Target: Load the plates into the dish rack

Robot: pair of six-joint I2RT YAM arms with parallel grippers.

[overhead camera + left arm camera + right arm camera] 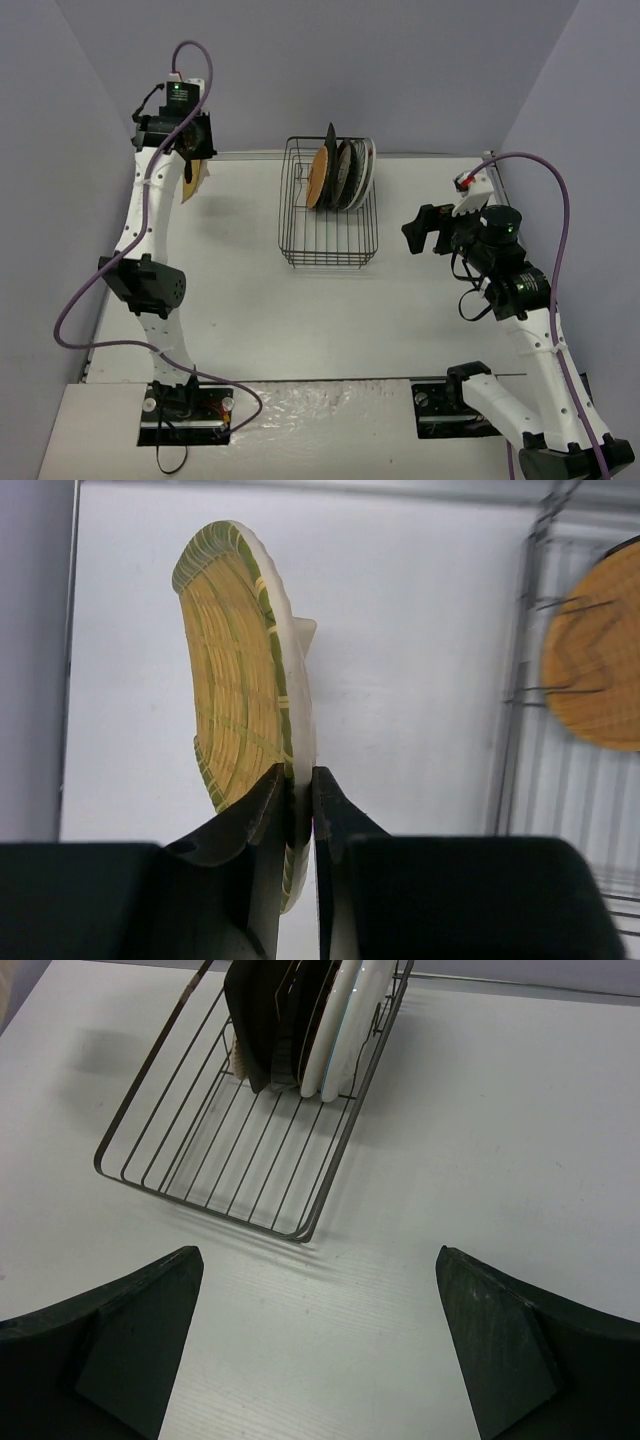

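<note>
left hand — fingers pinched close, arm stretched far | right hand — fingers spread wide

White table — black wire dish rack on it

Lower rim of yellow-green plate hidden, apparently inside left hand

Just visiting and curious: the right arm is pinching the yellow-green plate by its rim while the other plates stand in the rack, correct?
Not quite: the left end effector pinches the yellow-green plate, as the left wrist view shows. The other plates do stand in the rack.
</note>
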